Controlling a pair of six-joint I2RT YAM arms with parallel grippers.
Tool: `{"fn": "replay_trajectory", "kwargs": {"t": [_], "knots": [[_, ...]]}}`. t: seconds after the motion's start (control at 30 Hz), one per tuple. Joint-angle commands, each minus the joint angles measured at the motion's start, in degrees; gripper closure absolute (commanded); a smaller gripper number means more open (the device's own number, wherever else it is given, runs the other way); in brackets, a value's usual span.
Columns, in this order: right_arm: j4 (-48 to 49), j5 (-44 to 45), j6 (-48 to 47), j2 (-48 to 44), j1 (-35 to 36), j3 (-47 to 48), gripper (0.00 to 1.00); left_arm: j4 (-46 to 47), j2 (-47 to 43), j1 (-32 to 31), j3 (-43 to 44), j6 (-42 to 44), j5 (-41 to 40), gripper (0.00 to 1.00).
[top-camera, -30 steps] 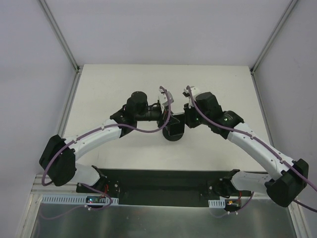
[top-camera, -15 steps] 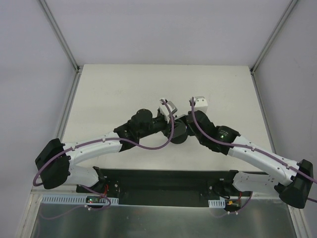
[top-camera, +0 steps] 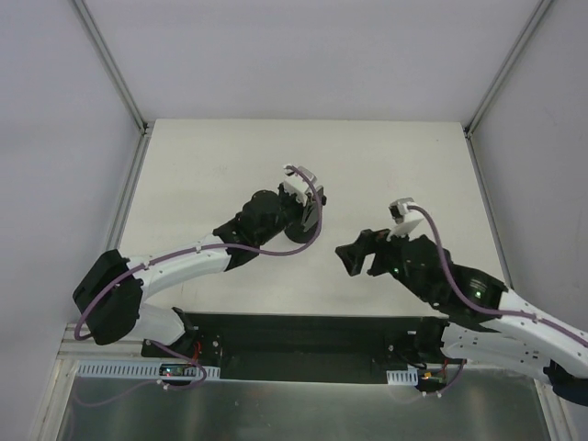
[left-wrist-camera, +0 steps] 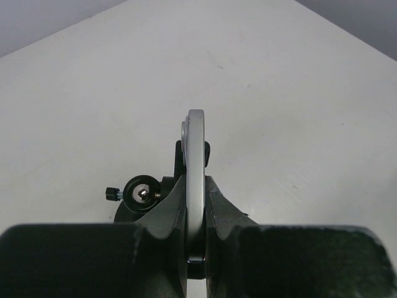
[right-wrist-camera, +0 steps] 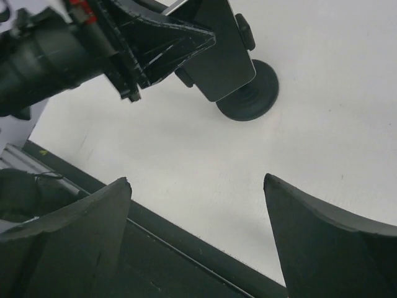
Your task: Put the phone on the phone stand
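Note:
The phone (left-wrist-camera: 195, 143) shows edge-on in the left wrist view as a thin silver-rimmed slab, and my left gripper (left-wrist-camera: 195, 186) is shut on it. Directly under it is the phone stand (left-wrist-camera: 141, 194), black, with a knob at its joint and a bracket around the phone's lower part. I cannot tell whether the phone rests in the bracket. In the right wrist view the phone (right-wrist-camera: 217, 56) hangs tilted over the stand's round base (right-wrist-camera: 248, 98). My right gripper (right-wrist-camera: 197, 179) is open and empty, well back from both. From above, the left gripper (top-camera: 308, 213) covers the stand (top-camera: 299, 241), and the right gripper (top-camera: 354, 257) is to its right.
The white table (top-camera: 211, 175) is bordered by a black strip (top-camera: 303, 335) along its near edge, where the arm bases are bolted. Metal frame rails (top-camera: 129, 211) run along the left and right sides. Purple cables loop over both arms.
My right gripper has opened and pulled back toward the near right, away from the phone. The left gripper still grips the phone and has shifted a little left and farther away.

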Motion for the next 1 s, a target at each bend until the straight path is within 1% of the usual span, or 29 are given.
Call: {"fn": "replay_trajectory", "kwargs": {"t": [0.0,0.07,0.1,0.13,0.17,0.2,0.23,0.27,0.33,0.37,0.47,0.5,0.53,0.57,0.6,0.63,0.7,0.73,0.77,0.9,0.97], "knots": [[-0.8,-5.7,-12.4,-9.1,-0.4,-3.3,0.08,-5.2,-1.6,1.8,1.5,-2.5,2.0,1.00],[-2.5,-5.8,-15.0,-10.8,-2.3,-3.9,0.06,-8.0,-2.7,2.2,2.2,-3.9,4.5,1.00],[-2.3,-7.8,-18.9,-11.1,-3.5,-4.2,0.03,-9.1,-4.0,2.2,2.7,-4.3,5.1,1.00],[-0.5,-14.5,-20.0,-10.7,-5.2,-4.5,0.03,-10.0,-4.7,2.3,2.9,-4.7,6.7,1.00],[0.2,-18.2,-22.7,-10.1,-8.3,-4.9,0.02,-11.6,-5.5,3.3,2.9,-5.8,8.1,1.00],[1.1,-21.4,-25.0,-9.4,-10.0,-5.0,0.01,-12.1,-6.6,3.9,2.8,-6.5,12.6,1.00],[2.7,-26.6,-25.9,-7.8,-11.5,-5.2,0.01,-12.7,-7.1,4.3,2.7,-7.0,13.6,1.00],[3.6,-27.8,-26.5,-6.8,-14.1,-5.1,0.01,-13.8,-8.2,5.0,2.6,-7.5,14.5,1.00],[6.2,-32.8,-27.2,-3.7,-16.3,-5.0,0.00,-15.2,-8.9,5.6,2.2,-7.5,15.5,1.00],[6.9,-34.1,-27.3,-2.6,-18.0,-4.6,0.00,-15.7,-9.2,6.0,2.2,-8.8,15.8,1.00],[9.4,-37.7,-27.8,1.8,-19.4,-3.2,0.00,-15.9,-11.1,8.7,0.7,-12.8,18.7,0.93],[9.8,-38.0,-27.9,2.9,-19.5,-2.1,0.00,-15.3,-11.5,10.0,-0.2,-13.7,19.9,0.92],[10.1,-39.0,-27.9,4.6,-19.4,-1.5,0.00,-14.3,-11.7,10.5,-1.0,-14.6,21.4,0.97],[10.4,-39.5,-27.7,5.2,-19.4,-0.9,0.00,-12.8,-12.5,10.9,-2.0,-16.5,22.7,1.00],[11.0,-40.1,-27.4,6.4,-19.4,0.1,0.00,-10.6,-12.9,11.5,-4.8,-17.6,23.8,1.00],[11.3,-40.4,-27.2,6.7,-19.4,0.6,0.00,-4.6,-13.3,11.5,-6.5,-18.7,25.6,1.00],[12.4,-40.3,-26.1,7.0,-19.5,0.9,0.00,1.4,-13.9,11.5,-11.4,-21.8,26.7,1.00],[12.7,-40.2,-25.7,7.3,-19.4,1.2,0.00,6.3,-13.8,11.5,-12.8,-22.9,27.1,1.00],[12.9,-40.4,-25.2,7.4,-19.4,1.2,0.00,8.4,-13.4,11.5,-14.5,-24.1,27.8,1.00],[12.9,-41.3,-25.1,8.1,-19.5,0.8,0.00,10.3,-11.6,11.5,-14.7,-24.7,29.6,1.00],[12.1,-40.7,-26.4,8.1,-19.5,1.0,0.00,7.5,-11.6,11.6,-13.3,-24.3,29.5,1.00]]}}
